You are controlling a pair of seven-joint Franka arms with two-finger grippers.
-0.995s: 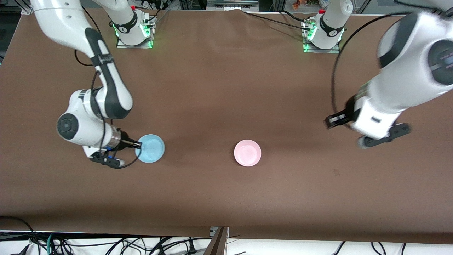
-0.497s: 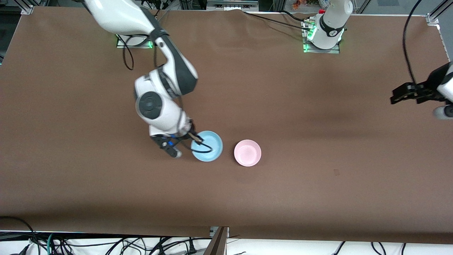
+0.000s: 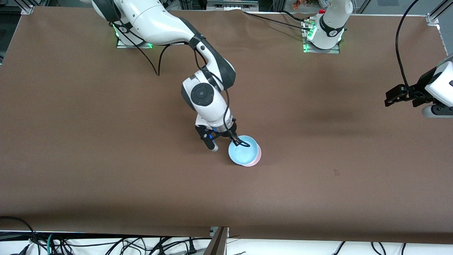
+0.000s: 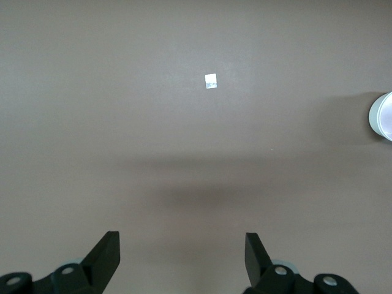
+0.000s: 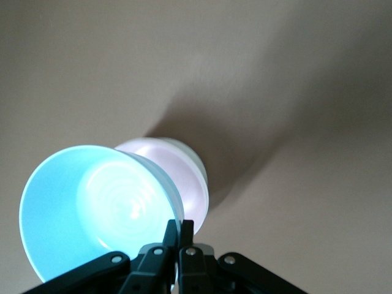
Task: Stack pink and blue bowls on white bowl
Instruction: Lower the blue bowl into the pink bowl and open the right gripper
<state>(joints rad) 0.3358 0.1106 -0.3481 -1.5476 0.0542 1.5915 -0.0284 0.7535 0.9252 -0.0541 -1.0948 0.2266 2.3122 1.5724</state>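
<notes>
Misalignment risk: right claw (image 3: pixel 239 142) is pinching blue bowl (image 3: pixel 242 152) off-centre over pink bowl (image 3: pixel 257 158) mid-worktop (image 3: pixel 106 141); left claw (image 3: pixel 400 98), spread apart, is waiting near the worktop's edge.

A wide table (image 3: pixel 106 184) covered in brown cloth fills the scene, evenly lit from above, with tangled black cables (image 3: pixel 70 244) along its near edge.

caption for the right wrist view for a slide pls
Right gripper shut on the blue bowl's rim, holding it over the pink bowl on the brown table.
</notes>
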